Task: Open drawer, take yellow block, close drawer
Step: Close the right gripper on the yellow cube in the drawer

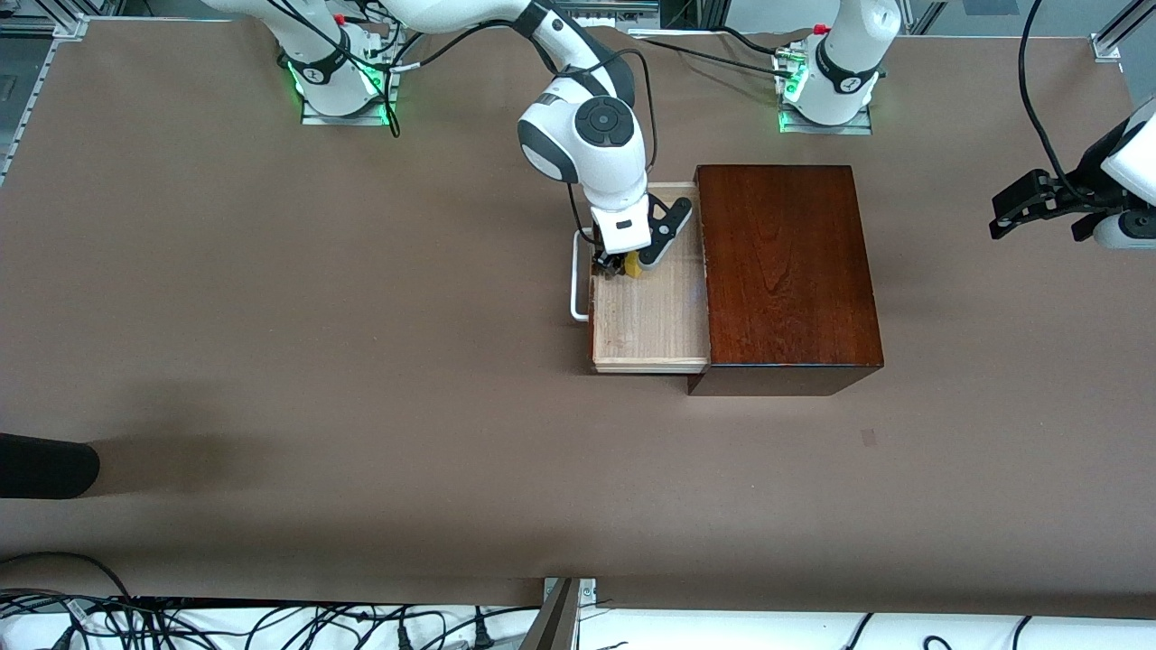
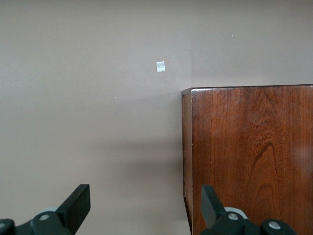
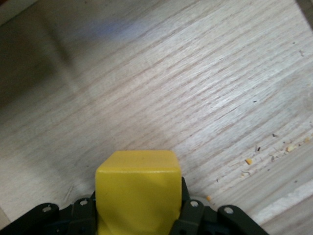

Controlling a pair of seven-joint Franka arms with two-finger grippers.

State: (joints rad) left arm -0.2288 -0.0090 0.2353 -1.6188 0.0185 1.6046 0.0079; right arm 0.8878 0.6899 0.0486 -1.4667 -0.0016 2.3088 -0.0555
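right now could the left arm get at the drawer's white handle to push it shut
Probably not easily. The left gripper waits open off the box's other end, and the handle sits past the box, with the right gripper holding the yellow block over the drawer.

Count of things on the bench [image 1: 271,316]: two arms, one box, one drawer, one block

One dark mahogany box [image 1: 784,271] with one drawer [image 1: 646,316] bearing one white loop handle [image 1: 575,280]; one yellow block [image 3: 138,193] in it, plus a few small crumbs [image 3: 249,161] on the drawer floor. Two tools: the right tool [image 1: 621,264] at the block, the left tool [image 2: 144,208] in the air. One small pale square mark [image 2: 160,66] on the bench, at the box's 5 o'clock in the front view
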